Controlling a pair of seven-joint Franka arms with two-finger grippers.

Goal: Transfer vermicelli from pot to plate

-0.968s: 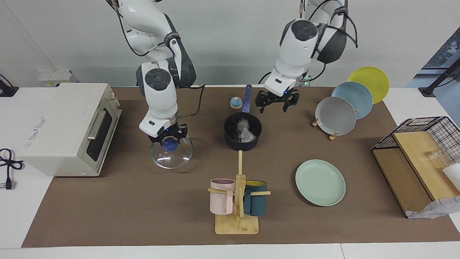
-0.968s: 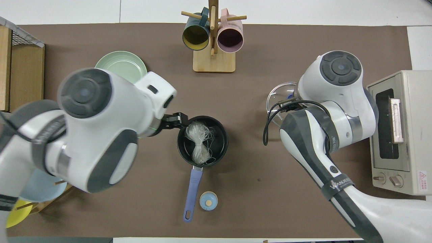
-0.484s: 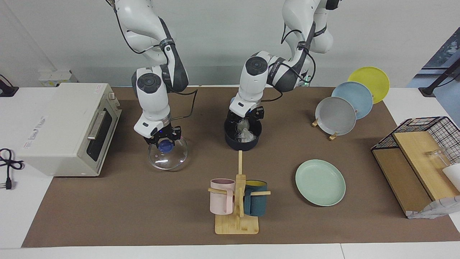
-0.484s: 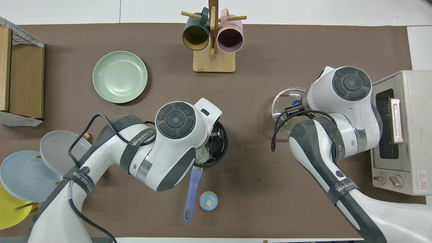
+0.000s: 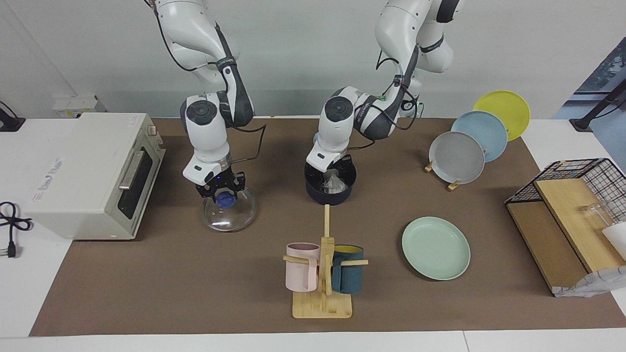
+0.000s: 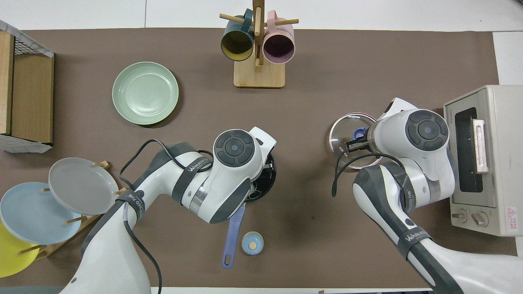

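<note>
The vermicelli (image 5: 334,184) sits inside the pot (image 5: 330,191), mid-table, nearer to the robots than the plate (image 5: 435,248), which is bare. It appears as a whitish, translucent clump of thin strands. Judged light, soft and springy; strands may trail or snag on the rim, so a pinch through the clump's thickest middle seems best. The left gripper (image 5: 335,167) is lowered into the pot over the clump, jaws spread, nothing grasped. The right gripper (image 5: 224,194) is clenched on the blue knob of the glass lid (image 5: 229,215), which is beside the toaster oven (image 5: 88,171).
</note>
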